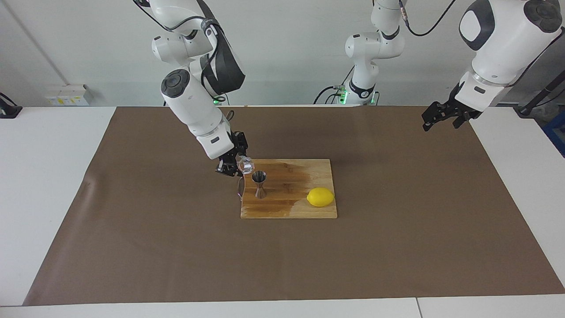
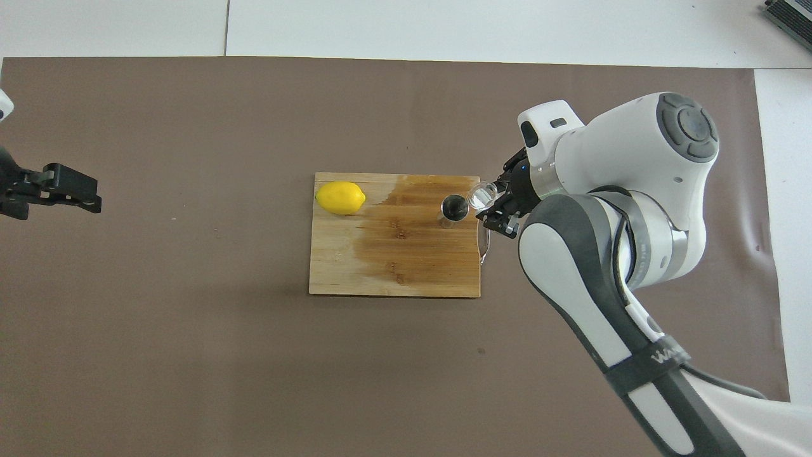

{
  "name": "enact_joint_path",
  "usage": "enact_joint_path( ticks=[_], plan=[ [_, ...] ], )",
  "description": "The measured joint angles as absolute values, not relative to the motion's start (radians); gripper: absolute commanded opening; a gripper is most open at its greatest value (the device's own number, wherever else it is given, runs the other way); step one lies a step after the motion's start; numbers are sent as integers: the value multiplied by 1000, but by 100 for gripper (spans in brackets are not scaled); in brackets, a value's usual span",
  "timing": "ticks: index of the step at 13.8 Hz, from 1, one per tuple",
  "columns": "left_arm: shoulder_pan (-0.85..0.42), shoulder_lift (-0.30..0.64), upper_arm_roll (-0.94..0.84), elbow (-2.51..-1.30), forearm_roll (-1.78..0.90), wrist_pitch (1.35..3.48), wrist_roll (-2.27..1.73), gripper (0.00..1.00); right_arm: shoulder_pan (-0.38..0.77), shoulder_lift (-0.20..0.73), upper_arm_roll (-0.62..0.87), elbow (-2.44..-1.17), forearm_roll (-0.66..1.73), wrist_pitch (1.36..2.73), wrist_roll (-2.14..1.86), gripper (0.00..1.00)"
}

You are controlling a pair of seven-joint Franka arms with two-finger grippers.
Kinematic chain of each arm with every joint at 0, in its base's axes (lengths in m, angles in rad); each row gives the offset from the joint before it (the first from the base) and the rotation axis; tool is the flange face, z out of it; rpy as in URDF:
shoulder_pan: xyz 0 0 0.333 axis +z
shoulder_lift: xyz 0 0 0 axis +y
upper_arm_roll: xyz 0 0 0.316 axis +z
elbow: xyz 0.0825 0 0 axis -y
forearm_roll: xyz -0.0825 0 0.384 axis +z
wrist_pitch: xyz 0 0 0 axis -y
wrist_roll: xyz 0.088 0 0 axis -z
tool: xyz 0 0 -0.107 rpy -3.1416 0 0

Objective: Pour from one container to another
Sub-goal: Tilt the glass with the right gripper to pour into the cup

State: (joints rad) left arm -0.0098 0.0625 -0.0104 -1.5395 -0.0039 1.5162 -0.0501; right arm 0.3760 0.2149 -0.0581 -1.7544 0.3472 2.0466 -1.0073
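Note:
My right gripper (image 1: pixel 236 165) is shut on the small clear glass cup (image 1: pixel 246 165) and holds it tilted over the wooden board's edge, just above and beside the rim of the steel jigger (image 1: pixel 259 183). The jigger stands upright on the board (image 1: pixel 304 212). In the overhead view the cup (image 2: pixel 480 195) sits right beside the jigger's mouth (image 2: pixel 453 208), with my right gripper (image 2: pixel 498 206) over the board's edge. My left gripper (image 1: pixel 443 115) waits over the brown mat at the left arm's end of the table; it also shows in the overhead view (image 2: pixel 60 187).
A yellow lemon (image 1: pixel 320 197) lies on the board toward the left arm's end, also in the overhead view (image 2: pixel 340 197). The board has a dark wet stain across its middle. A brown mat (image 1: pixel 176 265) covers the table.

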Motion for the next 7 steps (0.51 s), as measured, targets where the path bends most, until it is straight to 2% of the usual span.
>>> enact_joint_path(
  ticks=[7],
  plan=[
    [-10,63,-10,-1540,-4,1516,-50,100,398,236,-58,-1727,276,2013,-969,0]
  ],
)
